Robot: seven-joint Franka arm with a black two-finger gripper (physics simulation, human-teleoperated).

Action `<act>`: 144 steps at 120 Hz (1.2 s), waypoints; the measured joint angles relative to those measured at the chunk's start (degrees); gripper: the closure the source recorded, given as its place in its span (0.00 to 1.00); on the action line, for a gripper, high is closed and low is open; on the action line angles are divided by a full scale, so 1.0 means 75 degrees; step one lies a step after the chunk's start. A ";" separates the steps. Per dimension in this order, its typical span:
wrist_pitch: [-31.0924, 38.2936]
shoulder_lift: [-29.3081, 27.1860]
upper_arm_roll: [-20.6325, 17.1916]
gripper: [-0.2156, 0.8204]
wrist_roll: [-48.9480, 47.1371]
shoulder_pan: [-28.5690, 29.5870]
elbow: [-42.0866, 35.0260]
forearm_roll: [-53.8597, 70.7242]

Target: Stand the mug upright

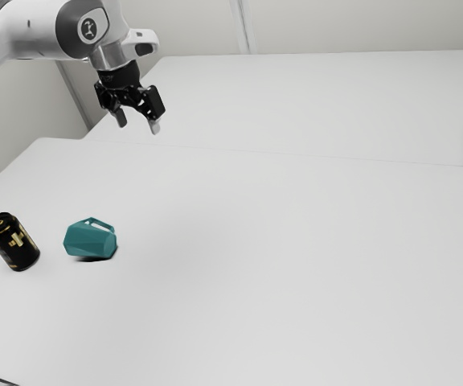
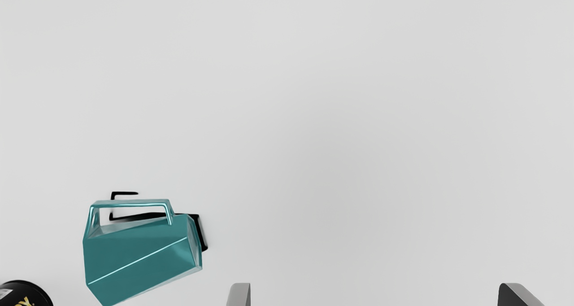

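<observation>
In the exterior view, the can [image 1: 12,242] is the landmark: the mug [image 1: 91,240] lies on its side on the counter [image 1: 280,265], near the can and to the exterior view's right of it, a gap between them. Its long axis runs roughly away from the can, the wider end facing the can, the other end, which I'd take for the base, pointing off from it; the handle [image 1: 93,222] is raised along the upper side. The end effector [image 1: 137,124] hangs over the counter, farther from the can than the mug is, its two fingers wide apart and holding nothing. In the wrist view, the mug lies outside the gap between the fingers, off the finger [image 2: 239,295] nearer the can. Its long axis runs nearly along the line from fingertip to fingertip, so a grip across the body would, I judge, need the hand shifted toward the can, lowered and turned about a quarter before the mug could be tipped up onto its base.
</observation>
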 joint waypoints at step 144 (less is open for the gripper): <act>-0.1346 -0.0012 0.3153 0.21 0.3097 0.1810 -0.1811 -0.3635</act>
